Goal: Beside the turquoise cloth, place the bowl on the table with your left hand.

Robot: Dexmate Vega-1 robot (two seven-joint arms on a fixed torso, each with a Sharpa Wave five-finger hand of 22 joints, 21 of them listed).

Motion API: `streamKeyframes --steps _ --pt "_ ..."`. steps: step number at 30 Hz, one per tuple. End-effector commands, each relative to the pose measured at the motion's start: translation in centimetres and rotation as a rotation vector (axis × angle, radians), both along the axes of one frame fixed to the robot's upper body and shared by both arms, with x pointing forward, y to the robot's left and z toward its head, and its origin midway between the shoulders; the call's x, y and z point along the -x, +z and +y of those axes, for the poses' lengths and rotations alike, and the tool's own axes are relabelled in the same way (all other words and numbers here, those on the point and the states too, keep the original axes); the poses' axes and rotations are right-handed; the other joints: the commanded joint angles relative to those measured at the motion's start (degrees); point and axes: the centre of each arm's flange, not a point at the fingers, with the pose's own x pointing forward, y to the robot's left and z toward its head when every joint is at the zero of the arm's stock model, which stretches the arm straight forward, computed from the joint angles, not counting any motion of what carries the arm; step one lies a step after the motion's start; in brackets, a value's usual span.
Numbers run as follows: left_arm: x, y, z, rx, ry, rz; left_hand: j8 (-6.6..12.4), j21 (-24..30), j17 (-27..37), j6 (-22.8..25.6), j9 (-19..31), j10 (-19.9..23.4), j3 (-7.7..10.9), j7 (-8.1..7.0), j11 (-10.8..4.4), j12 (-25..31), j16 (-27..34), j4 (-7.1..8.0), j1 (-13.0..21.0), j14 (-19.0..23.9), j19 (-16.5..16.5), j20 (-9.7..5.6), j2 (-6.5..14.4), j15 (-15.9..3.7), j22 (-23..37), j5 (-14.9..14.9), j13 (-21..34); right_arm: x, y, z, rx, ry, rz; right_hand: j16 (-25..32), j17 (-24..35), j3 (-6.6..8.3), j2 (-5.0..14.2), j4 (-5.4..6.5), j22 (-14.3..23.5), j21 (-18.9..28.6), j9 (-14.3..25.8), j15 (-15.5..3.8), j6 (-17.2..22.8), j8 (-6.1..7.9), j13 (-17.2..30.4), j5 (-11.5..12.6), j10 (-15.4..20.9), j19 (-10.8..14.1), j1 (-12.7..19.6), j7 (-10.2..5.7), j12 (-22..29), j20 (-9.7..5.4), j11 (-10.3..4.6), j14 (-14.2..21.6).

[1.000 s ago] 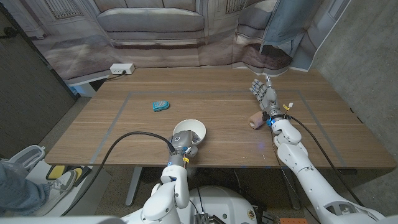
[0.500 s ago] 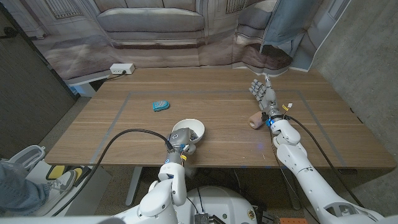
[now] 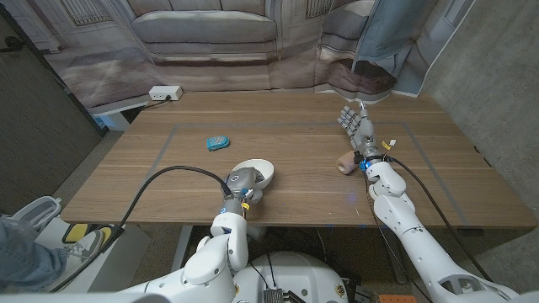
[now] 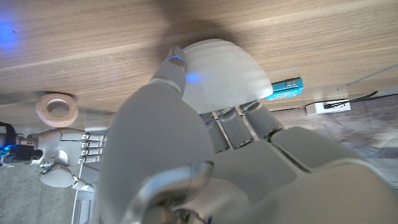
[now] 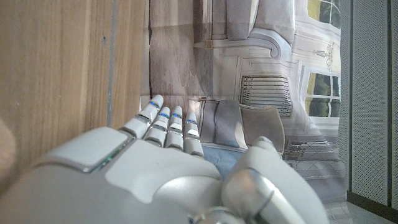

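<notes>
My left hand grips the white bowl near the table's front middle, with its fingers wrapped on the bowl's near side. In the left wrist view the bowl sits beyond my left hand, close over the wood. The turquoise cloth lies folded small, further back and to the left of the bowl, a gap apart; in the left wrist view the cloth peeks past the bowl. My right hand stands on the right side, fingers straight and apart, holding nothing.
A tan tape roll lies just by my right wrist, also the roll in the left wrist view. A white power strip sits at the back left edge. Grey tape lines mark a rectangle on the table.
My left hand has carried the bowl a little back and left, toward the cloth. The right hand has stayed put.
</notes>
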Motion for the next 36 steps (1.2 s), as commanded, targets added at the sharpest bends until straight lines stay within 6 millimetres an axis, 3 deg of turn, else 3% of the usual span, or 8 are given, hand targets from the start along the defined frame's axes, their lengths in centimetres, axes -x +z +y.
streamKeyframes --steps 1,36 --pt "0.1 1.2 0.2 -0.012 -0.005 -0.009 0.65 0.3 0.2 6.5 0.3 0.7 1.36 0.41 -0.04 0.0 -0.1 1.23 2.9 0.5 0.7 -2.35 3.1 -3.58 0.1 0.1 0.1 0.0 0.2 -0.1 -0.018 0.001 -0.013 0.1 0.2 -0.22 0.54 -0.03 0.2 -0.1 0.2 -0.02 0.4 -0.12 0.3 0.4 0.4 0.6 0.3 -0.1 0.0 -0.42 0.13 0.2" --pt "1.2 3.6 0.5 -0.042 -0.03 -0.006 1.2 1.2 0.7 8.5 0.2 3.2 1.4 1.1 0.11 0.2 0.1 1.46 3.3 3.1 1.2 -2.53 2.8 -3.46 0.1 0.2 1.4 -0.3 -0.3 -0.7 -0.051 0.003 -0.015 0.0 0.2 -0.35 0.63 -0.1 0.2 -0.4 0.2 -0.06 0.3 -0.13 0.3 0.4 0.4 0.8 0.3 -0.07 -0.1 -0.43 0.02 0.2"
